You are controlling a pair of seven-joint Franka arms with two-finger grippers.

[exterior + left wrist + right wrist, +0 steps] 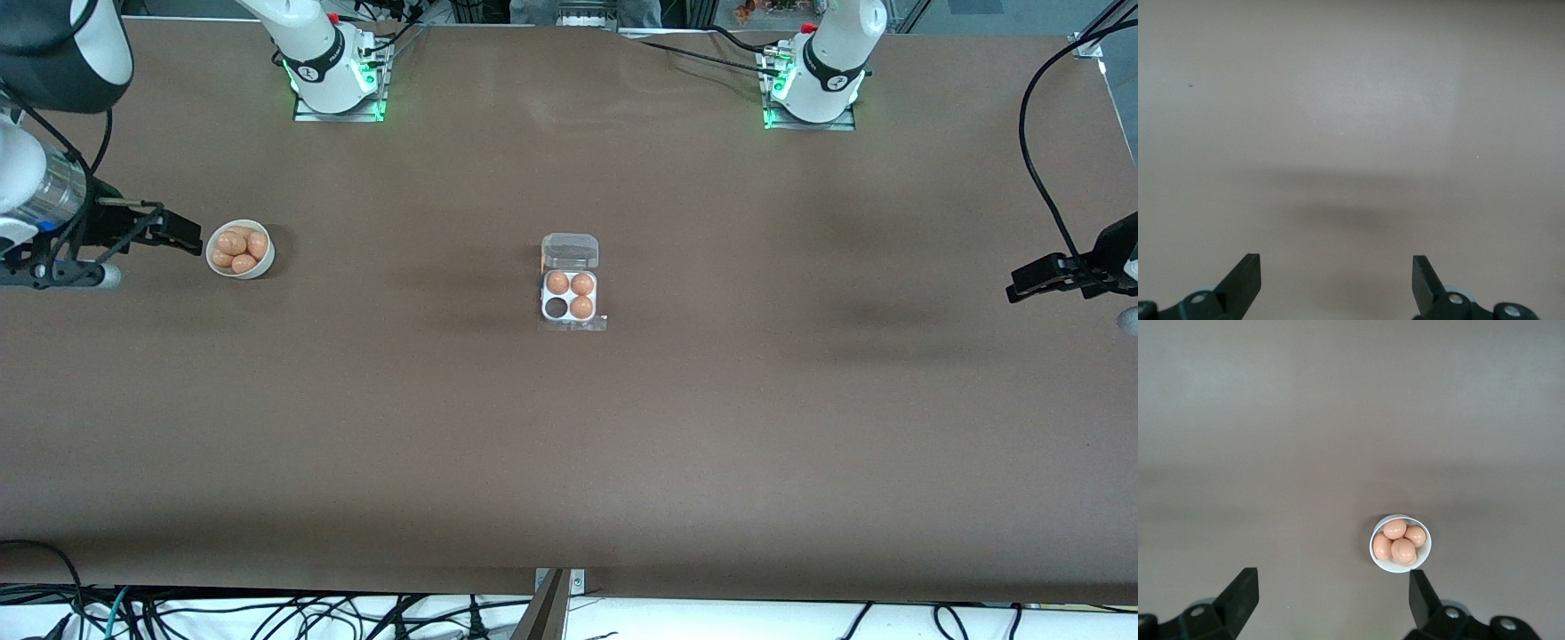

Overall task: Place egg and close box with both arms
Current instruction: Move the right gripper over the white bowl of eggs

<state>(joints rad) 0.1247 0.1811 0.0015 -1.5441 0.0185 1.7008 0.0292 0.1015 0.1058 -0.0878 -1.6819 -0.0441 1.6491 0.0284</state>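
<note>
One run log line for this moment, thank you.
box: lid open, three eggs, one cup empty | bowl: eggs | right pincer: open beside bowl | left pincer: open, waiting

**A robotics lab bench**

You are looking at a robotics lab. A wide brown desk (569, 427) fills the scene, with two white robot arms bolted to metal base plates (338, 108) lit by green lamps. Loose black cables (267, 613) tangle along the desk edge nearest the front camera, and more cables (1040, 160) trail toward the left arm.
</note>
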